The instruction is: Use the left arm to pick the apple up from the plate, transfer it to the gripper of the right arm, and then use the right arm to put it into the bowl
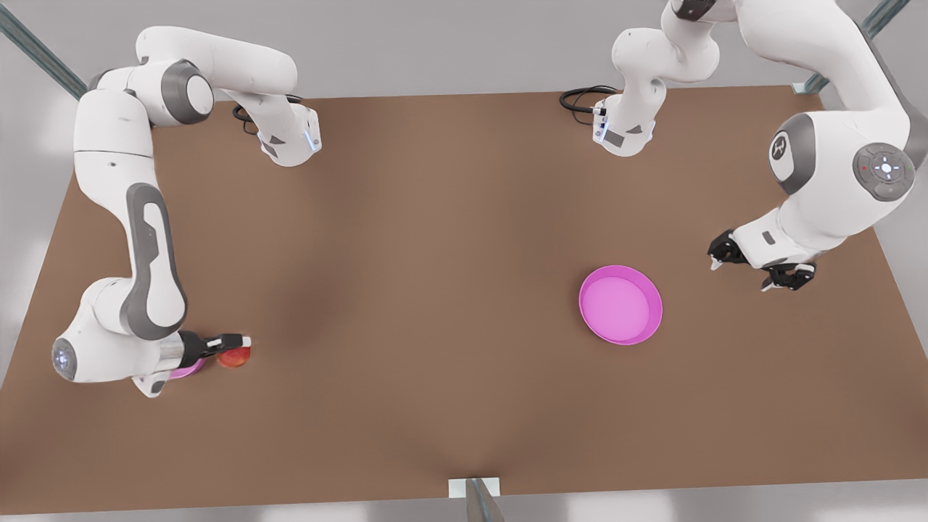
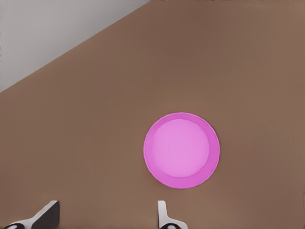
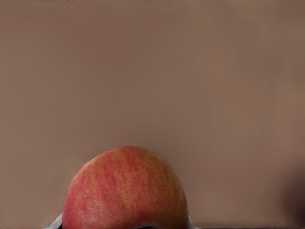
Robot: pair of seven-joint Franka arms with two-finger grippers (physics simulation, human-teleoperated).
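Your right hand (image 1: 235,346), at the lower left of the front view, has its slim fingers closed on the apple (image 1: 235,357). In the right wrist view the fruit sits close against the camera with a white fingertip at each side of it.

The bowl (image 1: 183,373) is what the next move turns on. It shows as a pink sliver under that wrist, just left of the apple in the frame. So the fruit looks to hang past the bowl's rim, toward the frame's centre. You will likely need to draw the hand back toward the left edge before letting go. How high the apple rides above the counter (image 1: 406,254) I cannot tell.

Well apart, at the right of the frame, the plate (image 1: 656,308) lies bare. Beyond it the left hand (image 1: 754,264) waits with its claw spread wide and nothing in it. Judging by that, the pick and the handover are done.
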